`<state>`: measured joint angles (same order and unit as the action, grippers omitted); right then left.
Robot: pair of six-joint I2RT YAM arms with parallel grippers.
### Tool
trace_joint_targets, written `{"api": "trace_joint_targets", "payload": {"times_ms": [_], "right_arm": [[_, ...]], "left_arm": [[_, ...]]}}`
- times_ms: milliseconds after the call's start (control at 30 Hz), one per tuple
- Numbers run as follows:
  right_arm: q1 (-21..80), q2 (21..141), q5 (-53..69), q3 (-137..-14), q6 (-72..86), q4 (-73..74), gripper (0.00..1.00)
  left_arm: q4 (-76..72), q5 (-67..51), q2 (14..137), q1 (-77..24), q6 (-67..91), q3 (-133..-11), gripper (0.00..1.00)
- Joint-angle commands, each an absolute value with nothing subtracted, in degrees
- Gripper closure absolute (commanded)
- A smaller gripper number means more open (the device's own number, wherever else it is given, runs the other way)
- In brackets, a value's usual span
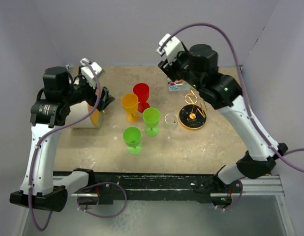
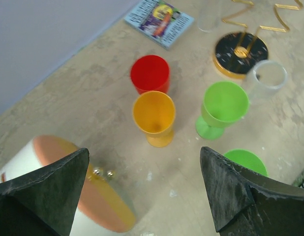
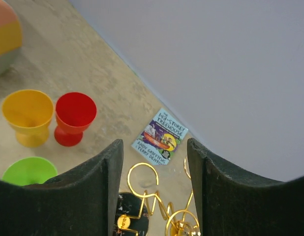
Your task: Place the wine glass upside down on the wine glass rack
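Several stemmed goblets stand upright mid-table: red (image 1: pixel 141 93), orange (image 1: pixel 130 104), two green (image 1: pixel 151 119) (image 1: pixel 133 137), and a clear one (image 1: pixel 170 125) just left of the rack. The gold wire rack (image 1: pixel 193 115) on its round black base stands at the right with a clear glass hanging from it; it also shows in the left wrist view (image 2: pixel 239 53) and the right wrist view (image 3: pixel 151 191). My left gripper (image 1: pixel 104 100) is open and empty, above the table left of the orange goblet (image 2: pixel 154 115). My right gripper (image 1: pixel 175 74) is open and empty, above and behind the rack's ring arms.
A small book (image 1: pixel 175 87) lies by the back wall behind the rack. A white, orange and yellow cylinder (image 1: pixel 88 115) lies under my left gripper at the table's left. Grey walls enclose the back and sides.
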<state>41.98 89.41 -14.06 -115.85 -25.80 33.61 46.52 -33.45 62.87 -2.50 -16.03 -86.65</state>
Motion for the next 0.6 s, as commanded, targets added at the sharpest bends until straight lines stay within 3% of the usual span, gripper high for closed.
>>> {"api": "trace_joint_targets", "payload": {"times_ms": [0,267,567], "right_arm": [[39.9,82.6,-5.0,-112.7,-22.5,32.2,0.41],[25.7,75.7,11.1,-110.2,-21.9,37.4,0.26],[11.7,67.6,19.0,-100.7,-22.3,36.3,0.22]], "left_arm": [[50.3,-30.9,63.0,-9.5,-23.3,-84.5,0.04],[52.6,-28.2,66.7,-20.8,-29.7,-77.0,0.08],[51.4,-20.9,73.6,-29.5,-33.0,-72.4,0.23]]}}
